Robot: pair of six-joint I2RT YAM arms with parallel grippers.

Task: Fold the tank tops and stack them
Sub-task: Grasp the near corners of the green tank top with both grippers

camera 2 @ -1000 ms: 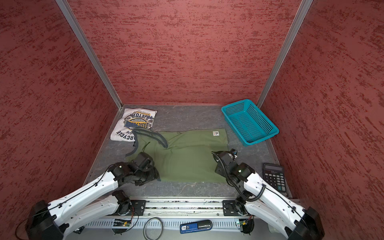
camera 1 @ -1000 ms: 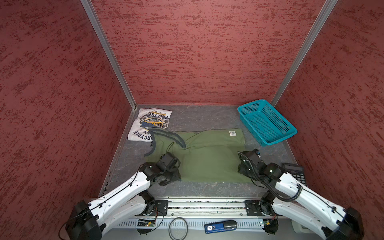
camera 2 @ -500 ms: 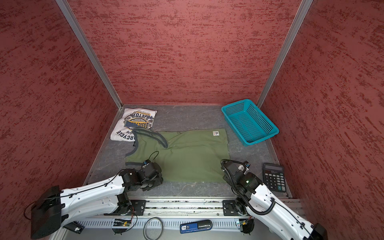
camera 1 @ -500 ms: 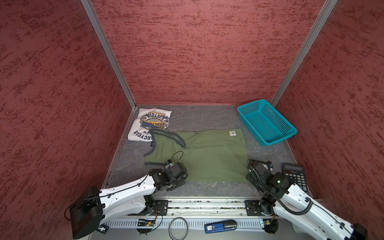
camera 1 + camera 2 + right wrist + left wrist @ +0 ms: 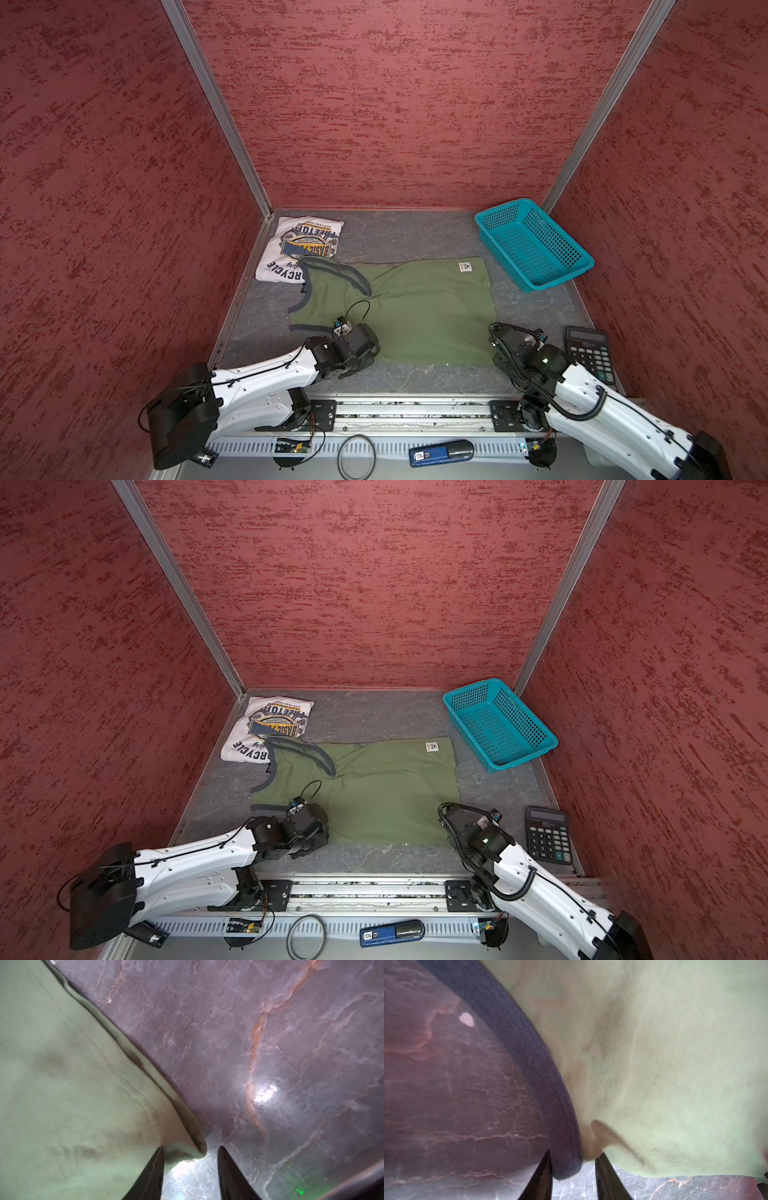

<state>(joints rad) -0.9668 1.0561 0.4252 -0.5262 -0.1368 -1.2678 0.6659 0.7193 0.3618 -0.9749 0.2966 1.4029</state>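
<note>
The olive green tank top (image 5: 415,307) lies flat on the grey mat, with its dark-trimmed armholes to the left and its hem to the right. The white tank top (image 5: 299,249) sits folded at the back left, print up. My left gripper (image 5: 573,1159) is low at the green top's near left corner. It is open, and the dark armhole trim (image 5: 562,1126) lies between its fingers. My right gripper (image 5: 190,1151) is low at the near right corner. It is open around the hem corner (image 5: 187,1136), with a gap to one finger. In both top views the wrists hide the fingertips.
A teal mesh basket (image 5: 534,245) stands at the back right. A black calculator (image 5: 590,353) lies at the right edge, close to my right arm. A blue device (image 5: 440,453) and a cable ring (image 5: 356,457) lie on the front rail. Red walls enclose three sides.
My right arm has pulled back toward the front edge, and both arms have dropped to the green top's near corners. Both pairs of jaws have narrowed around the cloth edge.
</note>
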